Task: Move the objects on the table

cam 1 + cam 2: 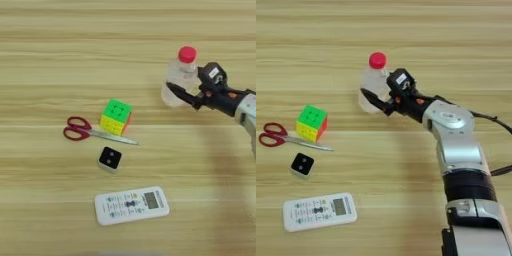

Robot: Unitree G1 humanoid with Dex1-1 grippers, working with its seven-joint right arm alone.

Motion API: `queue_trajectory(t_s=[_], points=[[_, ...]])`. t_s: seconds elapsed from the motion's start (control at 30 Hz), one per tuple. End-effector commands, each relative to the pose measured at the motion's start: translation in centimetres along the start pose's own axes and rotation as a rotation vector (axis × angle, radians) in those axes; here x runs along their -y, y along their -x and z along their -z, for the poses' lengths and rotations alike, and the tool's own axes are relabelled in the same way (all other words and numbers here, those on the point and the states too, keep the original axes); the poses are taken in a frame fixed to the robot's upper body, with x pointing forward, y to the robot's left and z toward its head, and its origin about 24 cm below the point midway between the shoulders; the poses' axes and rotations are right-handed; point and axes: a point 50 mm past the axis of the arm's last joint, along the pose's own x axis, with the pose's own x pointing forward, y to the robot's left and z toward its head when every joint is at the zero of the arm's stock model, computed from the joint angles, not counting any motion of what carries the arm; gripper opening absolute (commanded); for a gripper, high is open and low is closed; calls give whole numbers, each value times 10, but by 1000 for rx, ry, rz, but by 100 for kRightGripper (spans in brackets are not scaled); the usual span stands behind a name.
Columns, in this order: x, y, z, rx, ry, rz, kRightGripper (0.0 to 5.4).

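Red-capped bottle [179,76] upright between black end effector [192,90] fingers, clamped around its body.

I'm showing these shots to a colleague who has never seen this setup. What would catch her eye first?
First the right gripper, its black fingers around the clear red-capped plastic bottle at the far right of the table, with the silver forearm stretching back to the near edge. Next the colourful puzzle cube at mid-table, the red-handled scissors just left of it. The white remote lies nearest.
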Motion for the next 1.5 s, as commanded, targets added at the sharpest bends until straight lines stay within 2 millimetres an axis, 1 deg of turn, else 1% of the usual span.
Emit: queue_trajectory(t_s=[0.03, 0.2, 0.43, 0.67, 0.97, 1.17, 1.5], points=[[13, -14, -44, 100, 75, 73, 316], [7, -23, -42, 57, 35, 82, 316], [9, -24, -38, 49, -14, 107, 316], [5, -27, -36, 54, -44, 94, 316], [-4, -28, -43, 112, -70, 55, 316], [-2, -28, -33, 69, -74, 67, 316], [2, -28, -25, 35, -99, 77, 316]])
